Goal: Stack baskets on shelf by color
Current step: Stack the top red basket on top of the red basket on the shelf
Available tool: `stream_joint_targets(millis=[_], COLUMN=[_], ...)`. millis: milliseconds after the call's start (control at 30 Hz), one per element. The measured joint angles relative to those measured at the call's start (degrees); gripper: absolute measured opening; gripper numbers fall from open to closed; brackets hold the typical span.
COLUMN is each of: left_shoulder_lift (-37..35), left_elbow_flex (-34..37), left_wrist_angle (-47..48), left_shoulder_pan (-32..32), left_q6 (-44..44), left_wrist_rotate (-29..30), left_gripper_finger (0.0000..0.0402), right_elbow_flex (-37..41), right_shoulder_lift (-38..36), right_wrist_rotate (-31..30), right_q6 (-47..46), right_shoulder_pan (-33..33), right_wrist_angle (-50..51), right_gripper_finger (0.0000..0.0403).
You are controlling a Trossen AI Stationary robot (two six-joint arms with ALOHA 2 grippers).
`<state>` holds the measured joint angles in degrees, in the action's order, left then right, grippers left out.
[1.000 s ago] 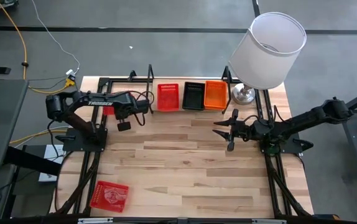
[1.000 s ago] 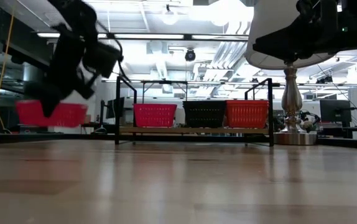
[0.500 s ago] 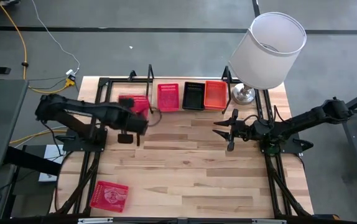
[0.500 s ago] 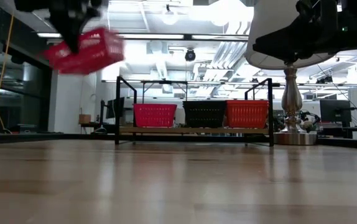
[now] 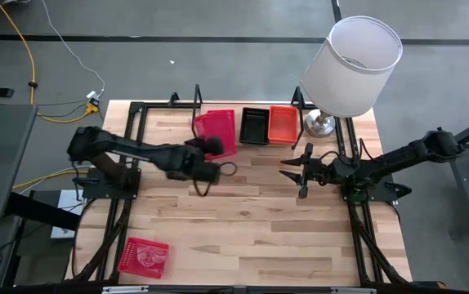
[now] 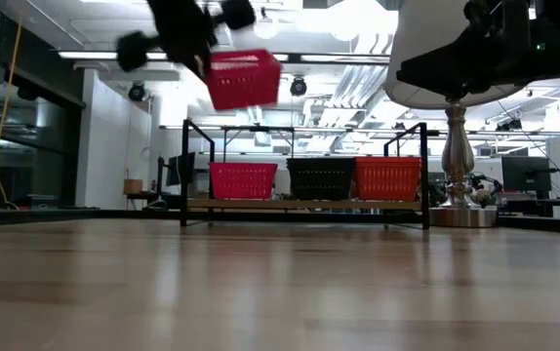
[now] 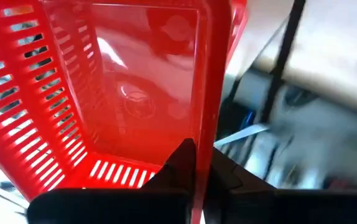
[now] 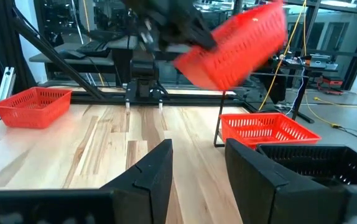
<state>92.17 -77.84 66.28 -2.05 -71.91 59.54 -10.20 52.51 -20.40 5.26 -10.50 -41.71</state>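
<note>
My left gripper [image 5: 211, 149] [image 7: 206, 169] is shut on a red basket [image 5: 216, 131] [image 6: 244, 78] held high over the shelf [image 6: 194, 203]. On the shelf stand a red basket [image 6: 243, 179], a black basket [image 5: 254, 125] [image 6: 320, 178] and an orange basket [image 5: 282, 124] [image 6: 387, 178]. From above, the held basket hides the shelf's red one. Another red basket [image 5: 143, 256] [image 8: 32, 104] rests on its bottom at the table's near left corner. My right gripper [image 5: 300, 173] [image 8: 197, 167] hangs open over the table's right half. My left gripper pinches one side wall of the red basket at its rim [image 7: 207, 106], one finger [image 7: 181, 163] inside the basket and one outside. The fingers reach toward the table's far edge. The basket is lifted clear, slightly tilted, above the red basket on the shelf.
A lamp with a white shade [image 5: 353, 65] stands on its metal foot [image 5: 320, 122] right of the shelf. The shelf's upright loop ends [image 6: 184, 166] [image 6: 422, 166] flank the row of baskets. Bare wood [image 5: 251, 220] spans the table's middle and near side.
My left gripper has carried the red basket from low near the table's left edge up and rightward to a spot above the shelf's red basket. The basket tipped on the way and has levelled somewhat. It stayed shut on the basket.
</note>
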Motion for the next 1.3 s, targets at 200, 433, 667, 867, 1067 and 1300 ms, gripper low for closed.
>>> stream_joint_targets(millis=[200, 433, 667, 867, 1067, 1300], left_shoulder_lift=[5.85, 10.09, 10.17, 9.96, 9.96, 9.96], left_elbow_flex=[0.0, 0.36, 0.33, 0.28, 0.28, 0.33], left_wrist_angle=[-9.72, -10.98, -24.39, -22.68, -19.4, -16.68], left_shoulder_pan=[9.66, 17.06, 17.48, 17.61, 17.3, 17.01], left_q6=[-22.71, -27.51, -30.16, -32.24, -31.45, -27.2], left_wrist_rotate=[3.27, 4.61, -3.62, -3.86, -2.05, -4.4], left_gripper_finger=[0.0, 0.0, 0.0, 0.0, 0.0, 0.0], right_elbow_flex=[0.0, 0.0, 0.0, 0.0, 0.0, 0.0], right_shoulder_lift=[0.0, 0.0, 0.0, 0.0, 0.0, 0.0], right_wrist_rotate=[0.0, -0.02, -1.31, -1.68, -1.68, -1.68], right_q6=[0.8, 1.08, 1.24, 0.98, -0.44, -0.37], right_shoulder_pan=[0.0, 0.0, 0.0, 0.0, 0.0, 0.0], right_wrist_angle=[0.22, 0.37, 0.72, 0.94, 1.89, 1.85], right_gripper_finger=[0.0135, 0.0135, 0.0135, 0.0135, 0.0135, 0.0135])
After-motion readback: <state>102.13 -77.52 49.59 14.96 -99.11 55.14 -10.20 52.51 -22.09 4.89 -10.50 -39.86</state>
